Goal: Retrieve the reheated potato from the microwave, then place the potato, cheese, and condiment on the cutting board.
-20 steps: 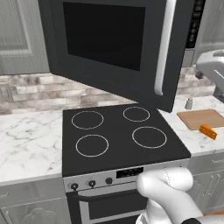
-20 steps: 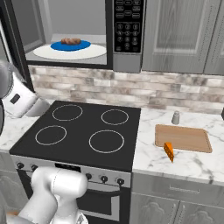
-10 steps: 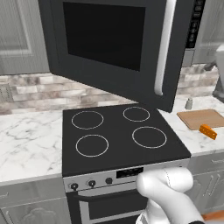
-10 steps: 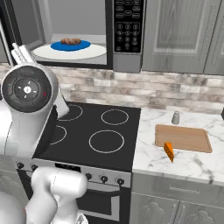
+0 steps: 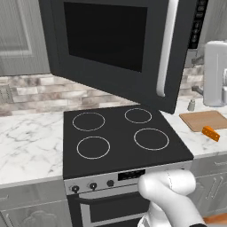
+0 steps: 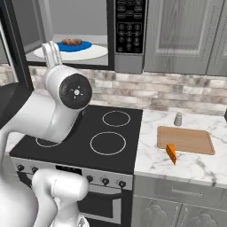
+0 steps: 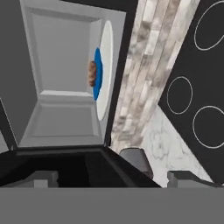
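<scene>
potato [image 6: 72, 42] in microwave [image 6: 129, 26] (on plate [image 6: 84, 46]) | cheese [image 6: 171, 154] before cutting board [image 6: 185, 140]

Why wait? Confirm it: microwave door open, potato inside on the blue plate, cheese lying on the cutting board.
Not quite: the cheese lies on the counter beside the cutting board, as the right base view shows. The microwave is open, potato on its blue plate.

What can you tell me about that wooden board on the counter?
The cutting board is a flat, light brown rectangle that looks like wood, lying on the marble counter right of the stove. Its top is bare. The orange cheese wedge sits at its front edge, perhaps touching it; the grey condiment shaker stands just behind it.
</scene>
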Robot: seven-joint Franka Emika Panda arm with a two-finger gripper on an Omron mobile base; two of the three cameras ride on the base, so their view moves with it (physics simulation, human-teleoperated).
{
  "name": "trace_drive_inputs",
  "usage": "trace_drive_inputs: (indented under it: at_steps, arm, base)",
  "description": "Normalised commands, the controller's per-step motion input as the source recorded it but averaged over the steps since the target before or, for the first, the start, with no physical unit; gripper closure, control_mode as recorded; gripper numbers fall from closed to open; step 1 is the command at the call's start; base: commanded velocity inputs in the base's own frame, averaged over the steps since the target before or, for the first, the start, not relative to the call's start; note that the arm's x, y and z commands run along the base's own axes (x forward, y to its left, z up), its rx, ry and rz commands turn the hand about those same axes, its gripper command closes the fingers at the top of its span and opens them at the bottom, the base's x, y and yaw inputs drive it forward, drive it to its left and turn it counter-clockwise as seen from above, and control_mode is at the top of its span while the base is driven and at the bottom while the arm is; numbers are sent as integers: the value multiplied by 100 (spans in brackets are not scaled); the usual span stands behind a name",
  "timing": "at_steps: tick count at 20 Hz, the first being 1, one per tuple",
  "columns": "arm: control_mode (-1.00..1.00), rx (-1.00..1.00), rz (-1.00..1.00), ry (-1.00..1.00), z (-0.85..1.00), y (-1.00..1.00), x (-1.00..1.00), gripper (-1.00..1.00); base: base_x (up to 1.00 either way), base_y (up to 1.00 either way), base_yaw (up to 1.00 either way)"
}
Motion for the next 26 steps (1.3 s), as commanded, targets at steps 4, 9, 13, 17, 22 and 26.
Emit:
trace_drive_inputs:
  at_steps: [4, 9, 13, 17, 22, 26]
  arm:
    - [-100, 2, 21, 8, 0, 31, 40, -100]
    - [-100, 0, 29, 5, 3, 24, 39, -100]
    - [-100, 1, 30, 7, 3, 38, 22, -100]
    - [-100, 0, 31, 0, 0, 55, -6, -100]
    - [-100, 0, 22, -1, 0, 61, -28, -100]
    - [-100, 0, 15, -5, 0, 71, -41, -100]
  base:
    - [0, 0, 0]
    - [0, 0, 0]
    - [0, 0, 0]
    - [0, 0, 0]
    - [0, 0, 0]
    - [0, 0, 0]
